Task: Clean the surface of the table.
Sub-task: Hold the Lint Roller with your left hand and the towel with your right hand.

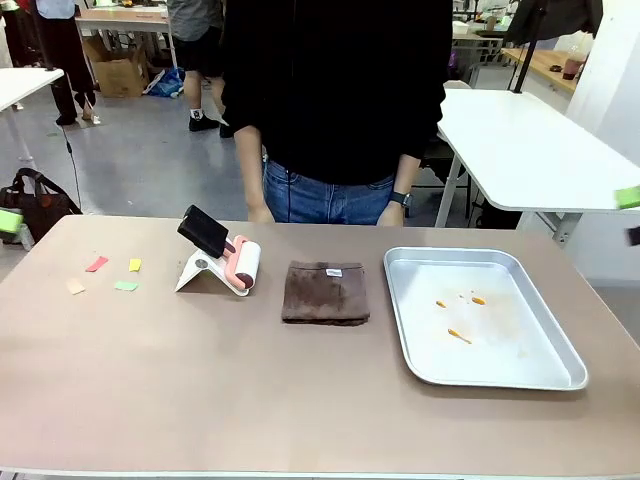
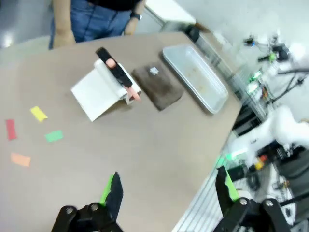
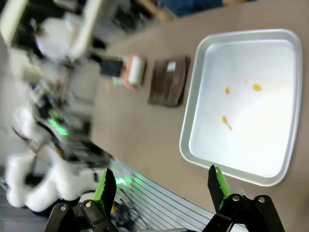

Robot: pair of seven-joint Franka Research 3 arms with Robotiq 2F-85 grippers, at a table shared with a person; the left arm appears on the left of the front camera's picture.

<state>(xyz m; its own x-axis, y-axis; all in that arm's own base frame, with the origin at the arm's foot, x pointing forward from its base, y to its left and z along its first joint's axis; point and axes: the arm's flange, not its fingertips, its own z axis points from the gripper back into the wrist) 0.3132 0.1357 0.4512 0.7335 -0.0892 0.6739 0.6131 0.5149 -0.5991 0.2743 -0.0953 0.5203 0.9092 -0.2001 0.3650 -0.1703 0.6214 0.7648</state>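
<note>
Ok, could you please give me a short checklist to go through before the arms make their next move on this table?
1. The left gripper is open and empty: ok.
2. The right gripper is open and empty: ok.
3. The lint roller rests on its white stand, with nothing on top of it: ok.
4. The brown cloth lies folded flat between the roller and the tray: ok.
5. The table is free of litter: not ok, as coloured paper scraps lie near its left end.
6. The person's hands are clear of the tabletop: ok, they hang behind the far edge.
</note>
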